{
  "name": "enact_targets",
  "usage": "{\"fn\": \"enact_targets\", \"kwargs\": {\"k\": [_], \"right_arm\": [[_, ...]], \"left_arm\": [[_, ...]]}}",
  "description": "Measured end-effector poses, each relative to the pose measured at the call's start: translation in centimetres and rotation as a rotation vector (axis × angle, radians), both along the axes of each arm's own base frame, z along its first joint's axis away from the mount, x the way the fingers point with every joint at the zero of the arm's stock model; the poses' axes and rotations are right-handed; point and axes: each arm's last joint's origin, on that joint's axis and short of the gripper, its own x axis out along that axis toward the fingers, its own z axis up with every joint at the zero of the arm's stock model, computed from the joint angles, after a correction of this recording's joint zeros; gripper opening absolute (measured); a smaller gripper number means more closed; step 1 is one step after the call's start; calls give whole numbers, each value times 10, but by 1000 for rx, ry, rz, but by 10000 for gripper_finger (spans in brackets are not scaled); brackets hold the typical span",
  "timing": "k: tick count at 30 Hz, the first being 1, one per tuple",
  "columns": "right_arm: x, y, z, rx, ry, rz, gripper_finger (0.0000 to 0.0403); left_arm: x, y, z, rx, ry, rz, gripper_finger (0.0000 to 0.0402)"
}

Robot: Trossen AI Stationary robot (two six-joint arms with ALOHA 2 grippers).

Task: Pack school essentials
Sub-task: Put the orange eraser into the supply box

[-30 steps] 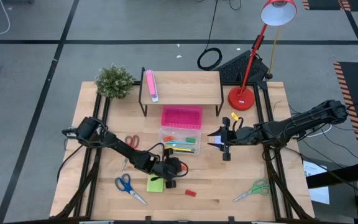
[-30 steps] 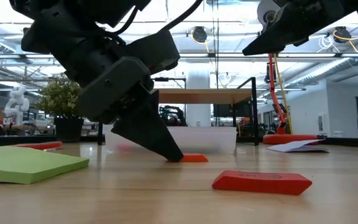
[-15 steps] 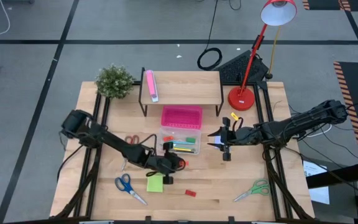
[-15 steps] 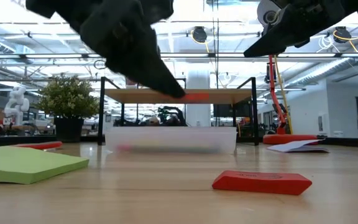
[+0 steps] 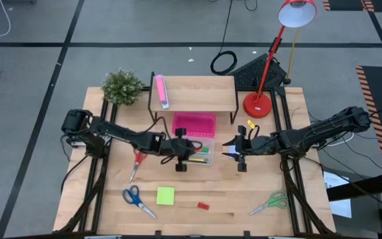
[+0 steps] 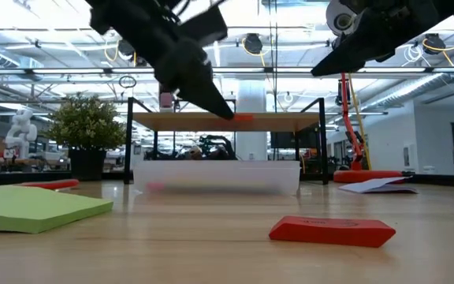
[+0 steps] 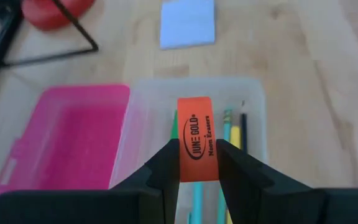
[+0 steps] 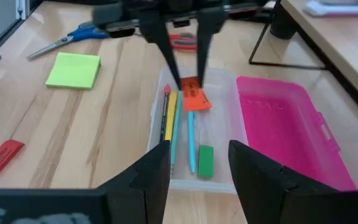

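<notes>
- Left tool [image 7: 197,155] grips the orange eraser [image 7: 197,147] above the clear box [image 7: 253,118]; lower before releasing, clear of the pencils [image 8: 167,121].
- Right tool [image 8: 194,158], partly open, waits beside the box.

The left end effector [image 7: 197,163] holds an eraser [image 7: 196,147] above the clear box [image 7: 254,118], with pencils [image 8: 169,121] inside.

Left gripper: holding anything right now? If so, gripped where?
Yes. The left gripper pinches an orange eraser by its lower end, over the clear case. The right gripper is open, holding nothing.
</notes>
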Motion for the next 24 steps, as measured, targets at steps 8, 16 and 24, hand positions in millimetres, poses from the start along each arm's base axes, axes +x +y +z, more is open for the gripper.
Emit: {"fn": "enact_targets", "kwargs": {"k": [8,16,24], "right_arm": [[-2,-1,-4,12,42,-14,157],[-3,-1,-5,10,52,-15,157],[-3,-1,-5,13,56,-20,157]], "left_arm": [[-3,22,-14,-17,117,42,104],[1,26,-33,-47,184,37,104],[2,29,-46,-35,232,52,104]]}}
